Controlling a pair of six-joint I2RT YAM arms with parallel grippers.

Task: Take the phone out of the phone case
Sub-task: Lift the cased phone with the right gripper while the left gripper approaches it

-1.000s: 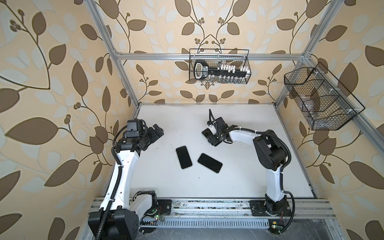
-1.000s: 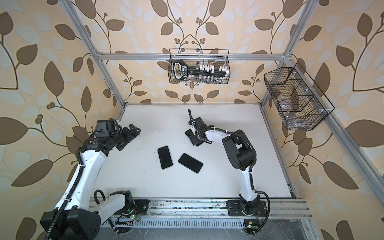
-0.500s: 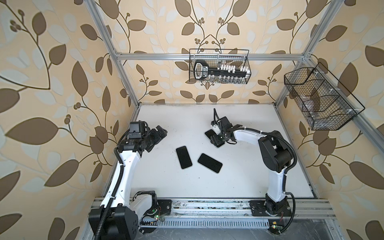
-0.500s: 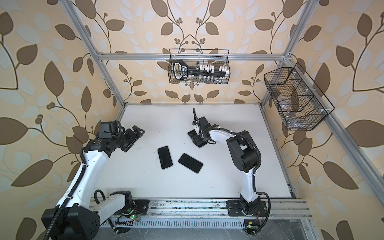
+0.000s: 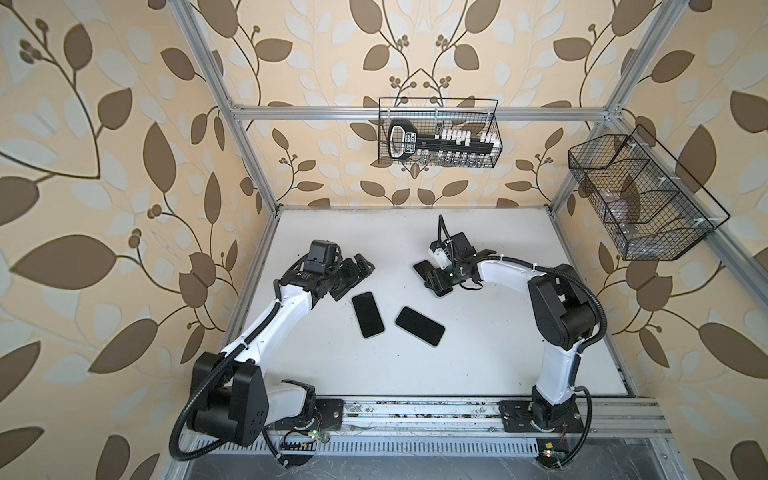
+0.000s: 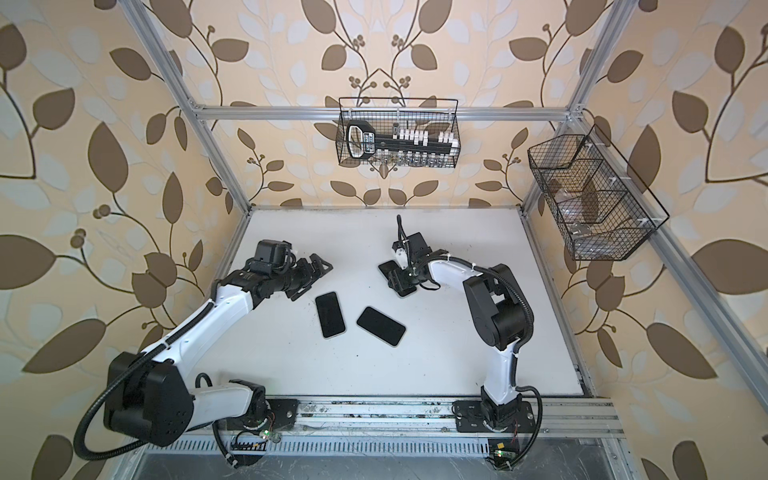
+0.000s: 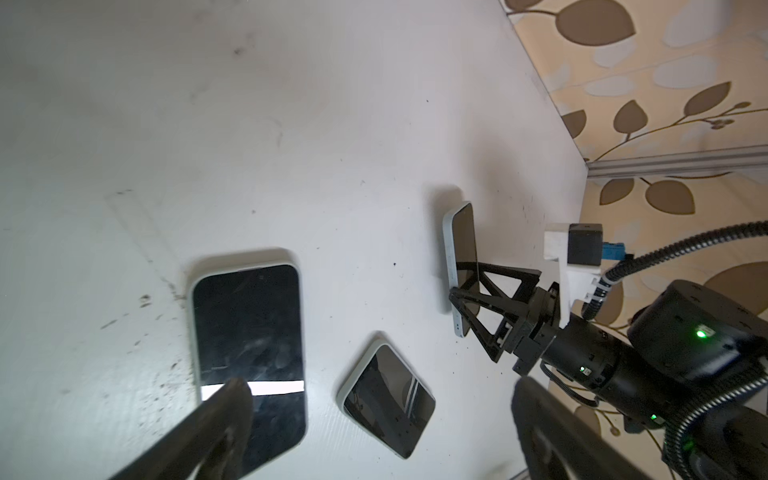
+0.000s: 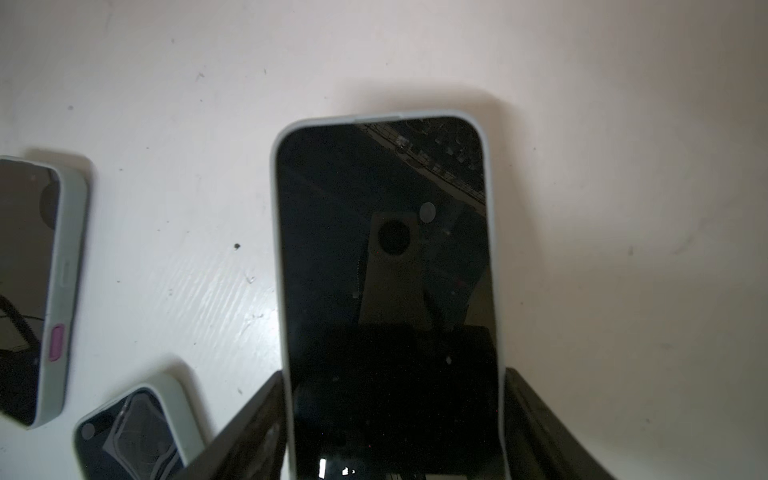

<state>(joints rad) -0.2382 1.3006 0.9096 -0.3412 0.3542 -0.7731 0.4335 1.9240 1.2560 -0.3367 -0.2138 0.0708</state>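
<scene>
Black phone (image 8: 386, 270), seemingly pale-green case (image 8: 279, 249), white table (image 8: 623, 208), brown-leaf walls (image 5: 124, 166)

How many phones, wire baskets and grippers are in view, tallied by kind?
Cased phones: 3 (held phone, left flat phone, right flat phone)
Wire baskets: 2 (back basket, side basket)
Grippers: 2 (left gripper, right gripper)
Total: 7

The table (image 5: 498, 365) is a flat white board with many small dark specks and scuff marks on its surface. Two phones lie flat on it, dark screens up, each with a pale rim around. The first phone (image 5: 368, 314) is near the middle. The second phone (image 5: 419, 326) lies just beside it, turned at an angle and not touching it. The third phone (image 5: 423, 267) is farther back and tilted on its long edge. Whether it touches the board, I cannot tell.
</scene>
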